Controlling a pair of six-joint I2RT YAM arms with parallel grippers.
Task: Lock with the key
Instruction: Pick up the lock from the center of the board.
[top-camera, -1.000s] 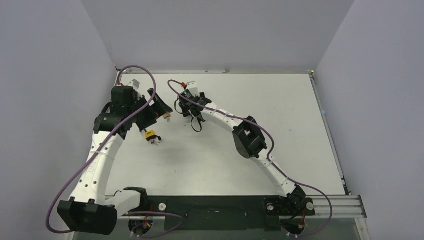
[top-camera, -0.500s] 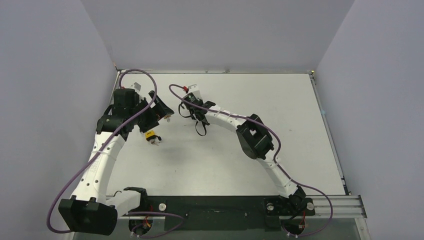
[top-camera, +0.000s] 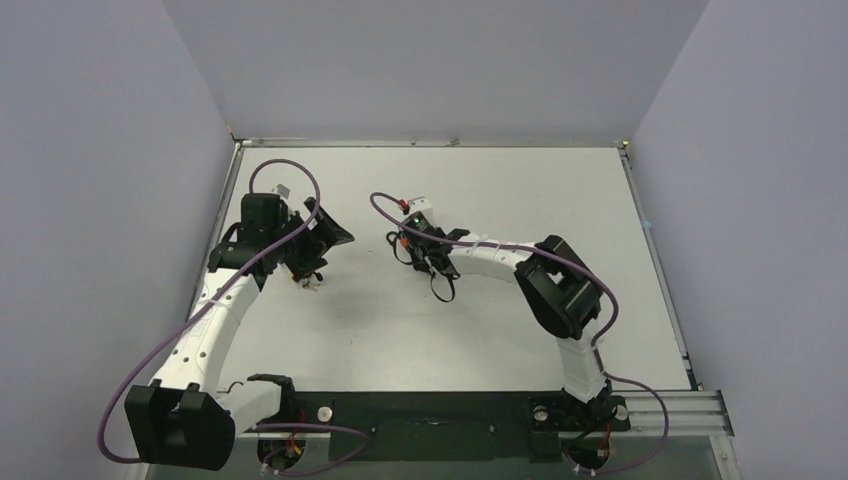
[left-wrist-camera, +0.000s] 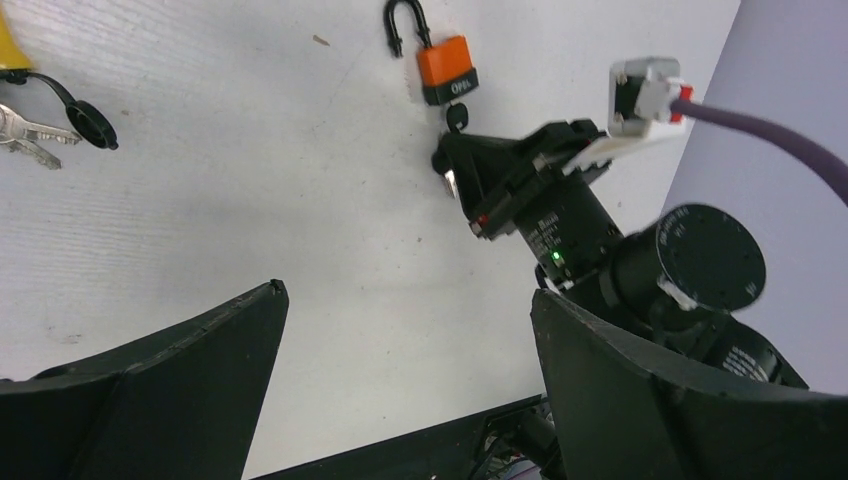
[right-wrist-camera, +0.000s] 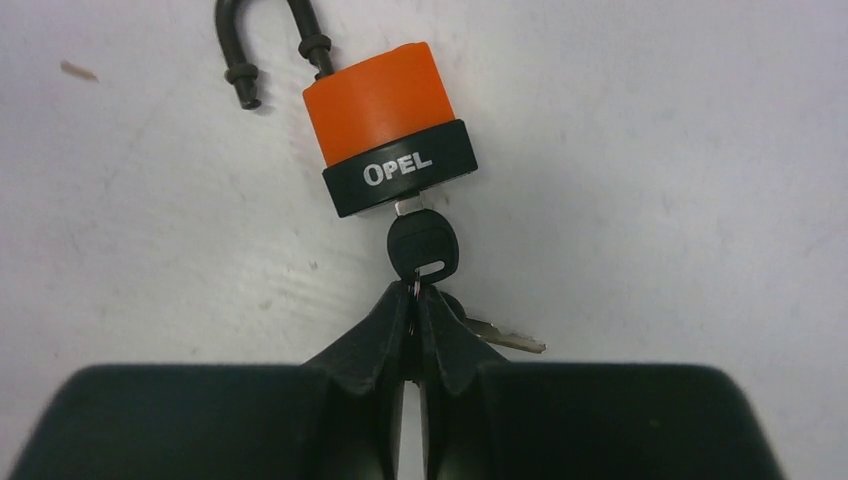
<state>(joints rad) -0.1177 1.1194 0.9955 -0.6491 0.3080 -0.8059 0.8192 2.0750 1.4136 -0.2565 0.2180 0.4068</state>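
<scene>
Orange padlock (right-wrist-camera: 385, 115) lies flat on the white table (right-wrist-camera: 700, 150). Its body is orange with a black base band lettered "OPEL". The shackle (right-wrist-camera: 262, 45) is up and open: one leg is seated in the body, the free end is clear of it and off to the side.

The key (right-wrist-camera: 422, 247) is in the padlock's base. Its black head shows just below the band, with a sliver of blade between the two.

The right gripper (right-wrist-camera: 415, 295) is directly below the padlock, in line with the key. Its jaws are closed tip to tip. They pinch the thin key ring (right-wrist-camera: 413, 289) where it passes through the hole in the key head, and the tips touch the lower edge of the head. A spare silver key (right-wrist-camera: 505, 338) sticks out from behind the fingers, on the side away from the shackle's free end.

The left gripper (left-wrist-camera: 407, 295) is well apart from the padlock and looks across the table toward it. Its jaws are spread wide with nothing between them but bare tabletop.

In the left wrist view, far to the left of the padlock, lie two silver keys (left-wrist-camera: 25, 133) with a black cap (left-wrist-camera: 88, 122) on a cord. A yellow object (left-wrist-camera: 6, 45) is cut off by the frame edge there, so I cannot tell what it is.
</scene>
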